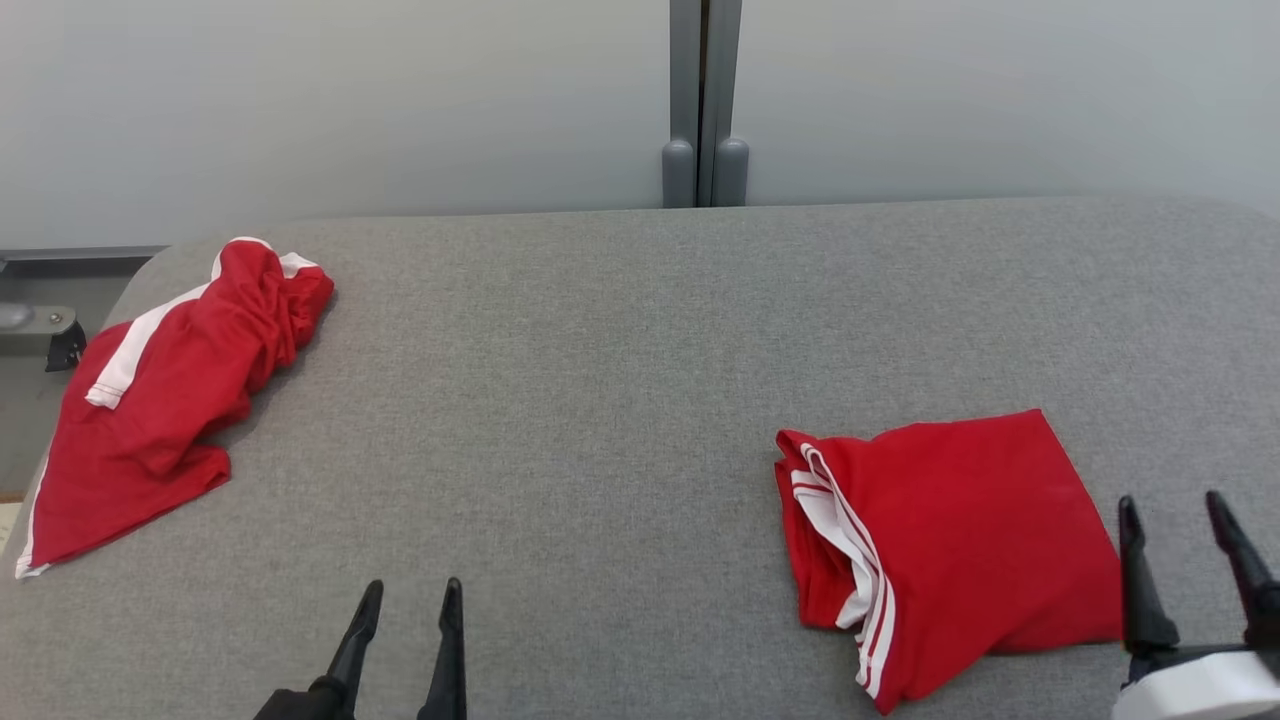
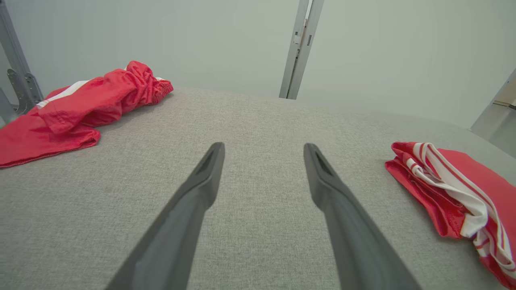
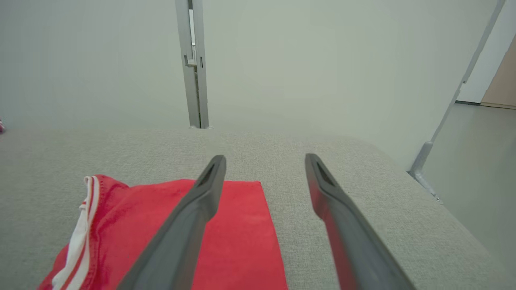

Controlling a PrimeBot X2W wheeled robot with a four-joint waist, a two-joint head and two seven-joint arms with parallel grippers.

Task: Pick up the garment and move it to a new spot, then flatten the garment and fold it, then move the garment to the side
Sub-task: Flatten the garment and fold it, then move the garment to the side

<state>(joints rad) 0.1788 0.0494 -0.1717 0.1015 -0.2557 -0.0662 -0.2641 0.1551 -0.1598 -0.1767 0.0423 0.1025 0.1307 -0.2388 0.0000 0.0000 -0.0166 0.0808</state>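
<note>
Just beside the black-fingered right pincer (image 1: 1171, 502), the folded garment (image 1: 950, 540) is bright red, with thin white stripes along its edge on the side away from that pincer. Well off to the far side of the black left pincer (image 1: 413, 586), the crumpled garment (image 1: 160, 400) is the same red with a broad white band. Under both pincers the table (image 1: 600, 400) is a flecked mid-grey weave, and the wall (image 1: 300, 100) ahead of them is pale grey-white.

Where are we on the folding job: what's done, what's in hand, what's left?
Done, it seems: the folded garment lies on the table at its right side, beside the open right tool. In hand: nothing; the left tool is open too, over bare table. Left: the crumpled garment at the far left edge is not yet flattened or folded.
</note>
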